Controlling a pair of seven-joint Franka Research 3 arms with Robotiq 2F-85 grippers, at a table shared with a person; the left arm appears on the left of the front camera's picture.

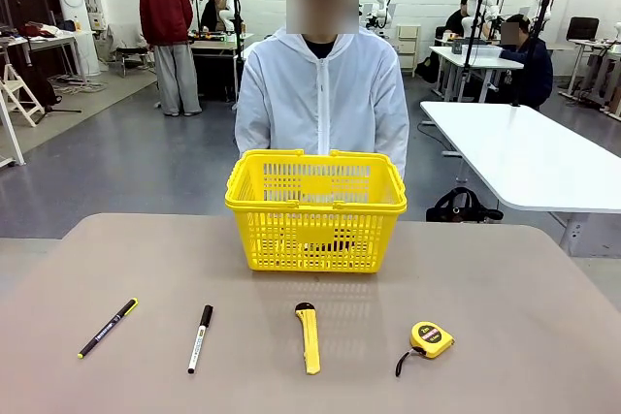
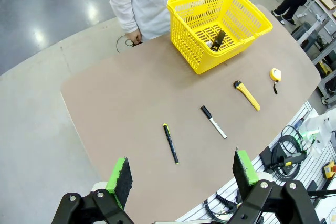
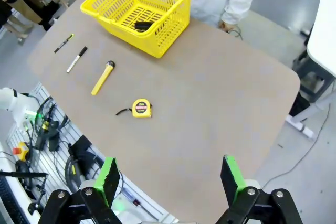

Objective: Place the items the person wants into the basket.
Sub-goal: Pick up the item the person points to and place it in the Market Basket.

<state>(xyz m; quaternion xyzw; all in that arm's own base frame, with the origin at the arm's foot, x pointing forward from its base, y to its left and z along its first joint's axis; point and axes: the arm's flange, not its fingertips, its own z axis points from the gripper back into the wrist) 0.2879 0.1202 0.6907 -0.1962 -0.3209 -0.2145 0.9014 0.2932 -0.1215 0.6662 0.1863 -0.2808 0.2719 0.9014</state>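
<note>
Black pen (image 1: 108,328) and white marker (image 1: 200,338) are noted lying apart on the counter (image 1: 524,317), left of the utility knife (image 1: 309,336) and tape measure (image 1: 431,338). The yellow basket (image 1: 315,239) is set beyond them, before the person (image 1: 322,94). Left gripper (image 2: 181,169) and right gripper (image 3: 169,169) are held wide and empty above the counter.

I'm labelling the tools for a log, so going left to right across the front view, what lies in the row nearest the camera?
black pen with yellow-green lettering → white marker with black cap → yellow utility knife → yellow-and-black tape measure
</note>
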